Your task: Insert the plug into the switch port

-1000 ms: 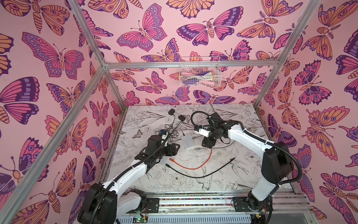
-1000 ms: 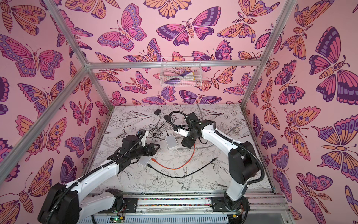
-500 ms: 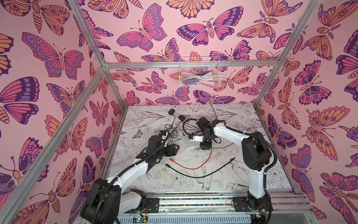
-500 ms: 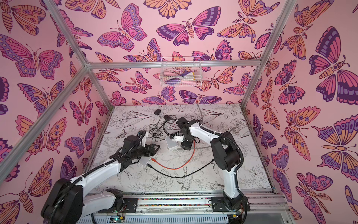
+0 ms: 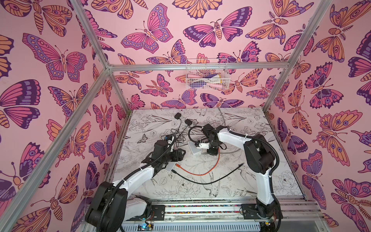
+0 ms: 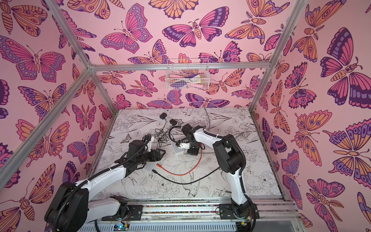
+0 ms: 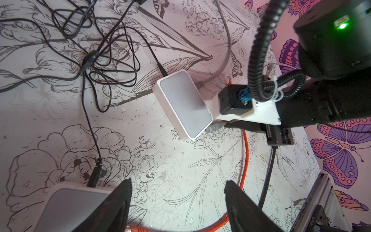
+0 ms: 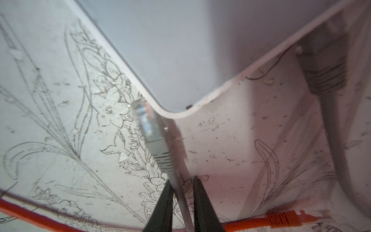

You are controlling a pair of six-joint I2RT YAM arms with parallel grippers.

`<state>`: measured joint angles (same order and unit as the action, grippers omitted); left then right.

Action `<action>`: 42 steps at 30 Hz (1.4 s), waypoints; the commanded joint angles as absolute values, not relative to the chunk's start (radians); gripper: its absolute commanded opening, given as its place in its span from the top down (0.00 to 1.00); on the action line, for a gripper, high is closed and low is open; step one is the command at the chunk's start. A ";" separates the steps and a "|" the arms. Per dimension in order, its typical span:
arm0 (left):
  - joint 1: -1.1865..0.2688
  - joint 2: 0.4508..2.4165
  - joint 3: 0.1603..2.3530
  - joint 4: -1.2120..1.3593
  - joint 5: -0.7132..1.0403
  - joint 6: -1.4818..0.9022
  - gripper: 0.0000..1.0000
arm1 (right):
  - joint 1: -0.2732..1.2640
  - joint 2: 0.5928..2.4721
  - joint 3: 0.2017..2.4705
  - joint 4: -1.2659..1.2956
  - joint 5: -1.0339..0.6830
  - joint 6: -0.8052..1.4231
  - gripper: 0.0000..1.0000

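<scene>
My right gripper (image 8: 181, 180) pinches the grey cable (image 8: 173, 173) at lower centre. The plug (image 8: 149, 128) points upward, long axis tilted left, tip beside the switch (image 8: 180, 50) corner.

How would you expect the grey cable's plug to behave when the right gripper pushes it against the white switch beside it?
Probably floppy: the right gripper holds the grey cable behind the boot, not the plug, so the plug may swing or buckle. The white switch looks light and nothing holds it, so it may slide.
</scene>
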<state>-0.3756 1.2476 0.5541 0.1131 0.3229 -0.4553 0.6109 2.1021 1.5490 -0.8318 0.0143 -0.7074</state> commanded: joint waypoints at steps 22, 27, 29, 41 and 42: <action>-0.360 1.615 0.813 0.138 0.374 -0.452 0.29 | 0.601 2.080 1.625 -0.791 0.087 -0.487 1.00; -0.360 1.648 0.826 0.138 0.361 -0.459 0.31 | 0.619 2.107 1.613 -0.768 0.093 -0.473 1.00; -0.360 1.651 0.825 0.138 0.349 -0.456 0.31 | 0.629 2.112 1.608 -0.767 0.089 -0.473 1.00; -0.342 1.685 0.851 0.108 0.313 -0.425 0.31 | 0.748 2.106 1.607 -0.742 0.084 -0.472 1.00; -0.339 1.692 0.858 0.103 0.312 -0.423 0.31 | 0.764 2.113 1.615 -0.741 0.080 -0.478 1.00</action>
<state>-0.3531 1.6634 0.8330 0.1284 0.3283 -0.4473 0.7208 2.1017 1.5929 -0.7513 0.0967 -0.4904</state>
